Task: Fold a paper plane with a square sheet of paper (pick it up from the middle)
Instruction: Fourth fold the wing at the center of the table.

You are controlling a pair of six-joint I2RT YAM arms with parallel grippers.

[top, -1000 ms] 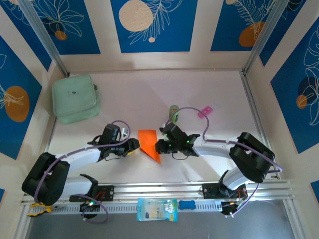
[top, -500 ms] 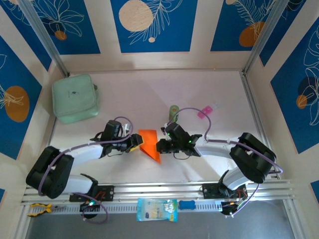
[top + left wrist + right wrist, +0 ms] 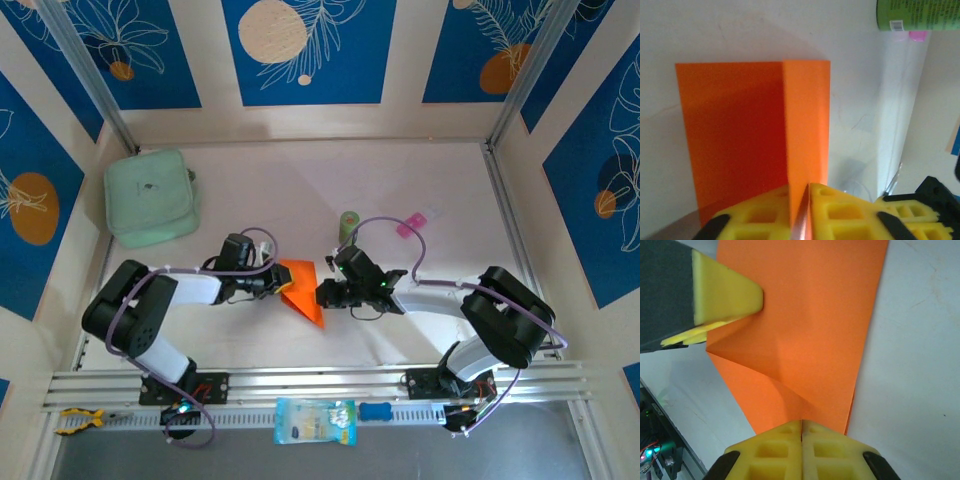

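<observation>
The orange square sheet of paper [image 3: 300, 284] lies partly folded on the white table between both arms. In the left wrist view, one strip of the sheet [image 3: 740, 125] stands up as a flap. My left gripper [image 3: 279, 285] is at the sheet's left edge, and its yellow fingers [image 3: 850, 210] are shut on the raised flap. My right gripper [image 3: 322, 294] is at the sheet's right edge. In the right wrist view it [image 3: 801, 432] is shut where a curved ridge of the paper [image 3: 810, 315] runs into its tips. The left fingers [image 3: 725, 295] are at the far side.
A green can [image 3: 348, 222] and a small pink packet [image 3: 408, 226] stand just behind the right gripper. A mint-green pouch [image 3: 150, 198] sits at the back left. A blue-and-white packet [image 3: 314, 420] rests on the front rail. Patterned walls enclose the table.
The left arm has swung right and forward, bringing its gripper onto the sheet's left edge. The right gripper has barely moved.
</observation>
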